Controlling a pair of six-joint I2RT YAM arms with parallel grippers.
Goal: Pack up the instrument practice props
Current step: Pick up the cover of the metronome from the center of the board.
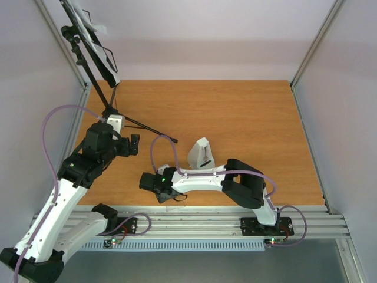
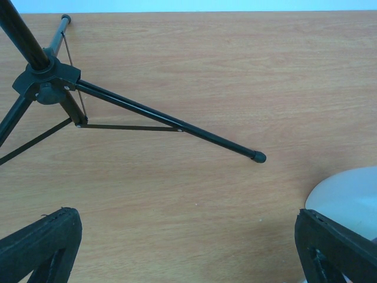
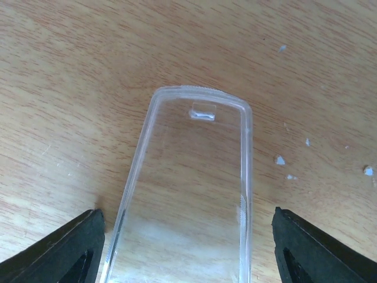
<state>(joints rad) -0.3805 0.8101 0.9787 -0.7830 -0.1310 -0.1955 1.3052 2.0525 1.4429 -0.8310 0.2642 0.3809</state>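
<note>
EDITOR: Where is the stand (image 1: 88, 41)?

PHOTOGRAPHER: Upright at the far left corner of the table (image 1: 247, 118), tripod legs splayed on the wood. A white page (image 1: 97, 26) shows at the top of its desk.

EDITOR: And the left gripper (image 1: 135, 144)?

PHOTOGRAPHER: It hangs just beside the tripod, above the table, with its fingers spread wide and nothing between them. Its wrist view takes in the hub (image 2: 47, 82) and one leg running out to a rubber foot (image 2: 257, 157). A pale curve of the metronome sits at the lower right of that view.

EDITOR: The metronome (image 1: 200, 154) itself?

PHOTOGRAPHER: It stands upright on the wood, toward the front of the table and right of the tripod. Its clear cover (image 3: 188, 194) is off and lies flat near the front edge, to the metronome's left.

EDITOR: What is the right gripper (image 1: 159, 190) doing?

PHOTOGRAPHER: It sits low over the cover, fingers parted, one on each side of the long edges. The left finger (image 3: 65, 247) is very close to the plastic. The other stands a little farther off, with bare wood between. Neither clearly touches, and the cover is not pinched.
</note>
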